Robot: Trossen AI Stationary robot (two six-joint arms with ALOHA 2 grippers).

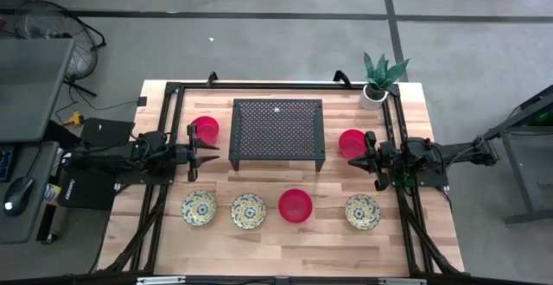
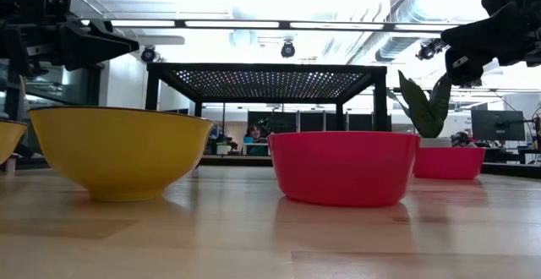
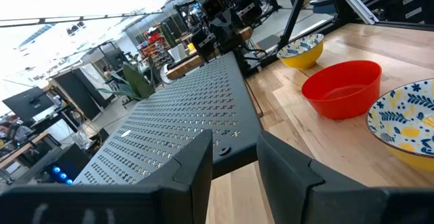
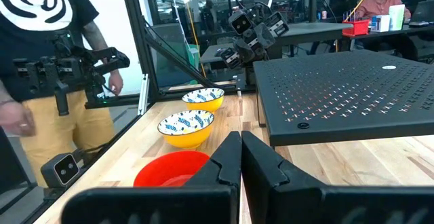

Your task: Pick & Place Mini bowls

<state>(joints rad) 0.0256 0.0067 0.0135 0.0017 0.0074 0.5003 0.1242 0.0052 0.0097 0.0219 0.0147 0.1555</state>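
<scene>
Three red mini bowls stand on the table: one at the far left (image 1: 205, 129), one at the far right (image 1: 352, 142), and one in the front row (image 1: 295, 205). Three cream-yellow patterned bowls (image 1: 199, 207) (image 1: 249, 210) (image 1: 363, 212) stand in that front row. My left gripper (image 1: 212, 153) hovers open and empty just near of the far-left red bowl; its fingers (image 3: 196, 163) stand apart. My right gripper (image 1: 357, 155) is shut and empty, above the near side of the far-right red bowl (image 2: 448, 162); its fingertips (image 4: 234, 149) meet.
A black perforated rack (image 1: 276, 129) stands mid-table between the arms. A small white pot with a green plant (image 1: 378, 82) sits at the far right corner. A black frame (image 1: 173, 104) runs around the table. A person (image 4: 47, 81) stands beyond the table's near side.
</scene>
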